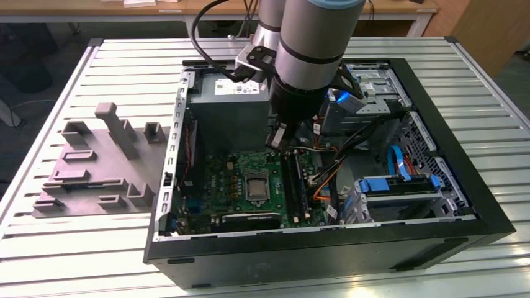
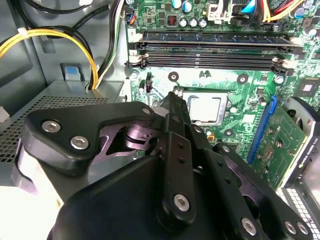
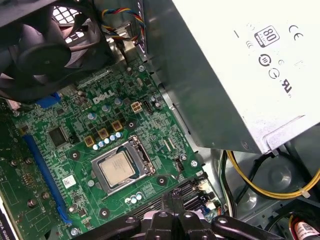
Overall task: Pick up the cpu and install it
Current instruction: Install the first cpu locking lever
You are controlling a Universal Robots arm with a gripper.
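Hovering inside the open computer case (image 1: 331, 248), the gripper (image 1: 277, 141) hangs above the motherboard (image 1: 223, 186) in the exterior view; the case rests on a slatted surface (image 1: 99, 248).

In the second wrist view, the gripper fingers (image 2: 172, 107) stand closed together with nothing between them, just short of the cpu (image 2: 205, 107).

In the first wrist view, the cpu (image 3: 118, 168) lies flat in its socket (image 3: 131, 145), beside the power supply (image 3: 235, 75) and fan (image 3: 40, 45). The chip is judged light, rigid and fragile; grasp opposite edges only, avoiding the underside contacts.
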